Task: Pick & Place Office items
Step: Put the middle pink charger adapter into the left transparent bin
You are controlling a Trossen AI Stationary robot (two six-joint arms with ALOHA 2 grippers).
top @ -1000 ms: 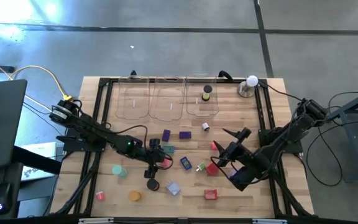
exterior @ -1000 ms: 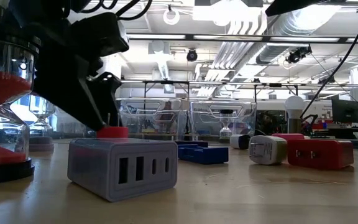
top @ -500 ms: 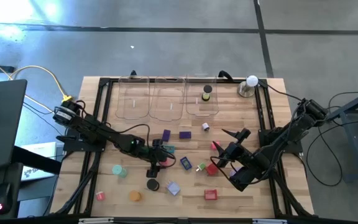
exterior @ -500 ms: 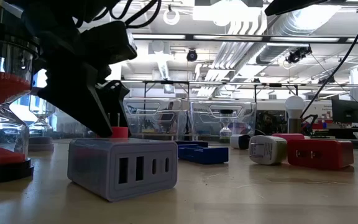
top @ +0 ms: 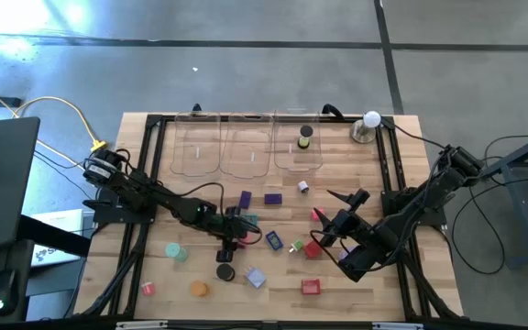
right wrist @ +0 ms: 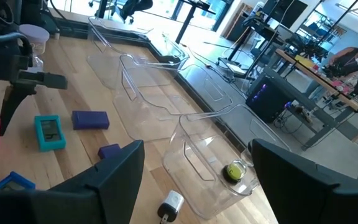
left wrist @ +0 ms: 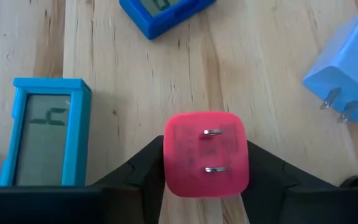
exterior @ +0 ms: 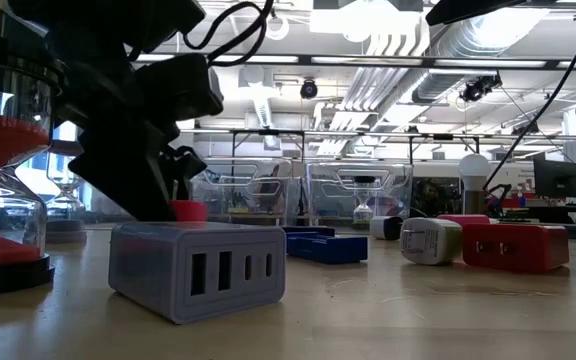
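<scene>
I am closing the left tool (left wrist: 205,186) on a red square two-pronged plug adapter (left wrist: 206,154); right tool (right wrist: 194,180) is waiting open; most items remain scattered around the tabletop's (top: 374,183) six o'clock half.

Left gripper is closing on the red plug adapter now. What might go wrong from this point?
Left gripper has the red plug adapter between its fingers by the lower edges only, prongs facing the camera, so it may slip or twist on lifting. The teal timer and the light blue charger lie close on either side; a swing could knock them. The right gripper hangs open nearby over the table, but off the path toward the clear trays.
</scene>
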